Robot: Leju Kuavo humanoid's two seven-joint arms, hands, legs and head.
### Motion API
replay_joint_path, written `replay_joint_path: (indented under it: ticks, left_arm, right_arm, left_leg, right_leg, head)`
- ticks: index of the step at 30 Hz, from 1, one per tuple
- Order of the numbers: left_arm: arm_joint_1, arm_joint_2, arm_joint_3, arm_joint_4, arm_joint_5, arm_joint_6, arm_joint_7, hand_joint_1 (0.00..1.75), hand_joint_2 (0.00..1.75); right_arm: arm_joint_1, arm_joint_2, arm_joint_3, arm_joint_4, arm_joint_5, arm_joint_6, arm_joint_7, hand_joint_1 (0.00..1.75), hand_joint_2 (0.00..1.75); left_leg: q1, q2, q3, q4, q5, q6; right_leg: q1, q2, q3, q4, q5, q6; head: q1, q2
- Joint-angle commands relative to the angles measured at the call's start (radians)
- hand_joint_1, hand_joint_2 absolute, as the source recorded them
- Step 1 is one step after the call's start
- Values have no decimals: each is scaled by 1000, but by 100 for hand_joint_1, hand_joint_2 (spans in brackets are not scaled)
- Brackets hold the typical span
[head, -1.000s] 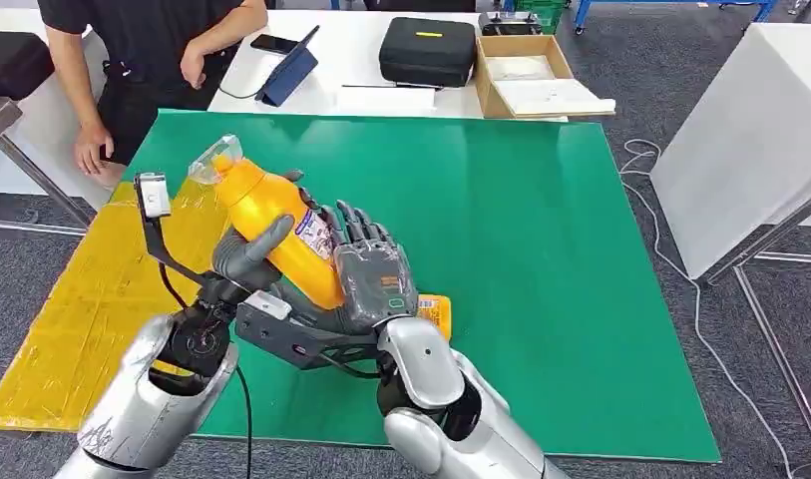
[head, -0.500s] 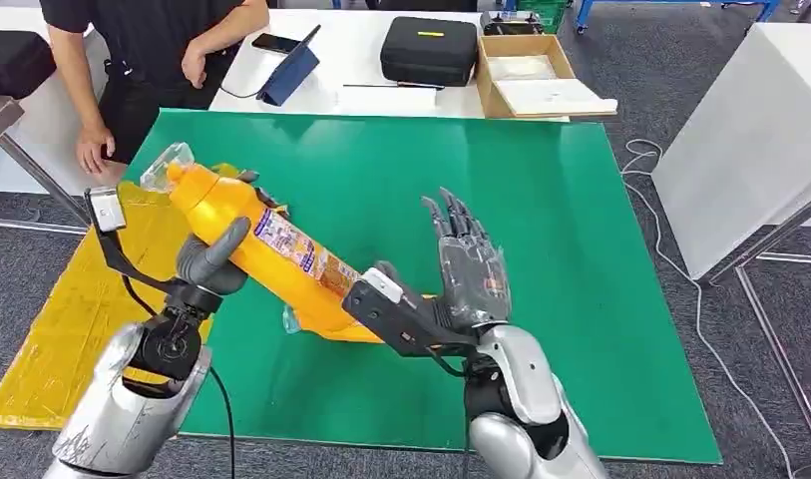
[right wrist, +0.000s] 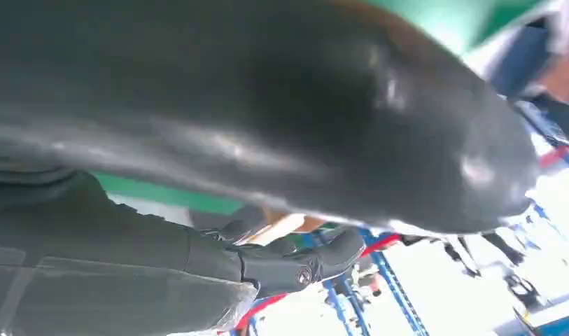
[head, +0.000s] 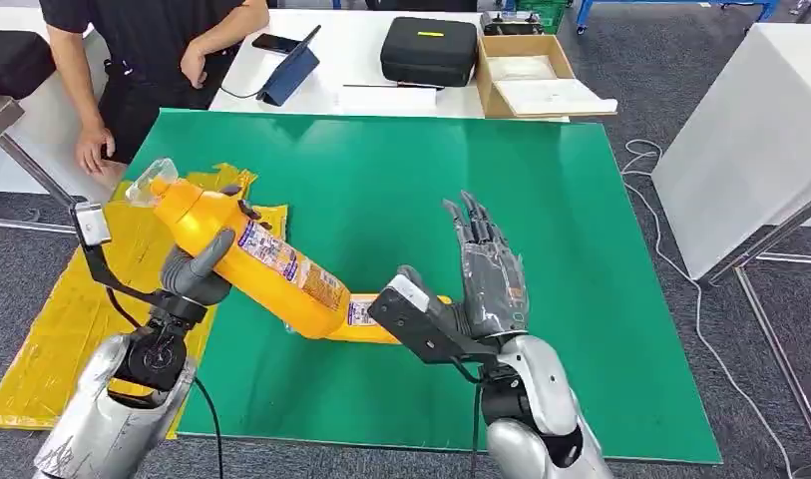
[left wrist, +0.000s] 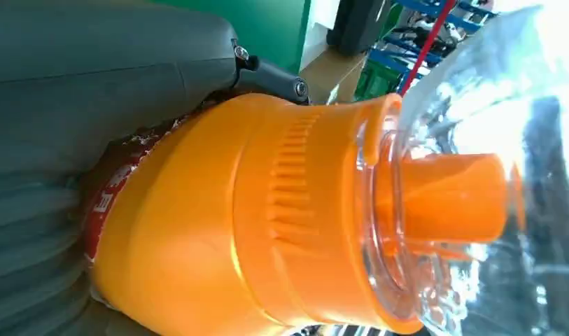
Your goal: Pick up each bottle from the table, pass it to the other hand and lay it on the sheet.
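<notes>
1. At centre left of the head view, a bottle (head: 243, 255) is grasped by the left hand (head: 194, 271), tilted, cap toward the upper left; it is held over the edge of the yellow sheet (head: 77, 309) and the green mat (head: 541, 249).
2. A second bottle (head: 366, 317) lies on the mat just beside it.
3. The right hand (head: 489, 271) is raised at centre, fingers spread, nothing held.

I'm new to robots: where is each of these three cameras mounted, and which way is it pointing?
Head view: high on the body, looking forward and down at the green table; both silver arms, left hand and open right hand show.
Left wrist view: behind the left hand, close on the orange bottle and its clear cap.
Right wrist view: behind the right hand, whose dark bulk dominates.
Shared: head and left wrist views both show that bottle.
</notes>
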Motion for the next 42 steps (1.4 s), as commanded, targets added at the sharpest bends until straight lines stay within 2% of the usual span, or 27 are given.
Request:
replay_joint_path:
  ticks: [1,5,8,10,14,16,23,24,25,30,33,35,38,42]
  left_arm:
    - [-35,49,63,29,-271,116,-125,175,175]
    - [-50,88,105,20,-671,284,-240,175,175]
    - [-44,100,116,15,-745,303,-231,175,175]
    - [-33,114,111,17,-905,368,-247,175,175]
    - [-8,158,94,88,-1173,465,-263,175,175]
    - [-1,177,73,144,-1304,515,-261,175,175]
    - [-4,174,71,159,-1307,521,-267,175,175]
    - [-7,174,65,171,-1309,503,-240,175,175]
    - [-11,174,55,200,-1311,489,-224,175,175]
    - [-55,171,-45,429,-1457,594,-246,175,175]
    - [-91,152,-101,525,-1527,626,-230,162,175]
    - [-125,127,-154,607,-1589,652,-211,161,175]
    - [-149,103,-197,669,-1633,693,-206,161,175]
    - [-156,112,-218,681,-1679,726,-203,164,175]
  right_arm:
    - [109,-75,-184,-162,-461,-48,-276,0,0]
    - [167,-94,-299,-205,-439,-41,-356,0,0]
    - [180,-111,-325,-206,-378,-38,-359,0,0]
    - [195,-138,-337,-196,-319,-34,-367,0,0]
    - [204,-259,-329,-110,-380,-66,-429,0,0]
    - [190,-291,-315,-79,-429,-74,-459,0,0]
    - [183,-290,-305,-82,-429,-76,-457,0,0]
    - [175,-303,-291,-82,-436,-73,-450,0,0]
    - [166,-310,-282,-72,-451,-72,-449,0,0]
    - [119,-349,-216,-22,-495,-80,-466,0,0]
    - [107,-361,-194,-21,-498,-82,-464,0,0]
    - [107,-368,-183,-20,-500,-83,-461,0,0]
    - [121,-373,-175,-22,-498,-87,-463,0,0]
    - [125,-374,-174,-21,-498,-88,-463,0,0]
  left_leg:
    - [2,-3,2,1,-1,-3]
    - [1,-5,1,1,0,-3]
    - [1,-3,0,1,0,-2]
    - [2,-4,1,1,0,-4]
    - [2,-3,3,0,0,-3]
    - [1,-2,5,-2,0,-3]
    - [0,-2,2,-1,0,-3]
    - [0,-2,2,-1,0,-3]
    - [0,-2,3,-1,0,-3]
    - [-1,-1,5,-2,0,-3]
    - [0,-3,5,-2,1,-3]
    - [0,-4,4,-2,1,-3]
    - [0,-5,3,-1,1,-2]
    - [0,-5,2,-1,0,-2]
  right_leg:
    - [2,-3,4,-1,-1,-2]
    - [2,-5,3,-1,-1,-2]
    - [1,-3,0,-1,0,-1]
    - [2,-4,3,-1,-1,-2]
    - [2,-3,4,-3,0,-1]
    - [1,-2,7,-5,0,-1]
    - [1,-3,3,-3,0,-2]
    - [1,-3,3,-2,0,-2]
    - [1,-3,4,-3,0,-2]
    - [0,-1,5,-3,1,-1]
    - [0,-3,5,-4,1,-2]
    - [1,-5,5,-4,1,-2]
    - [0,-5,4,-3,0,-1]
    - [0,-5,4,-3,0,-1]
  head:
    - [0,0]
    - [0,0]
    - [0,0]
    - [0,0]
    - [0,0]
    - [-1,0]
    - [0,0]
    - [0,0]
    - [0,0]
    - [0,0]
    - [0,0]
    - [0,0]
    - [0,0]
    - [0,0]
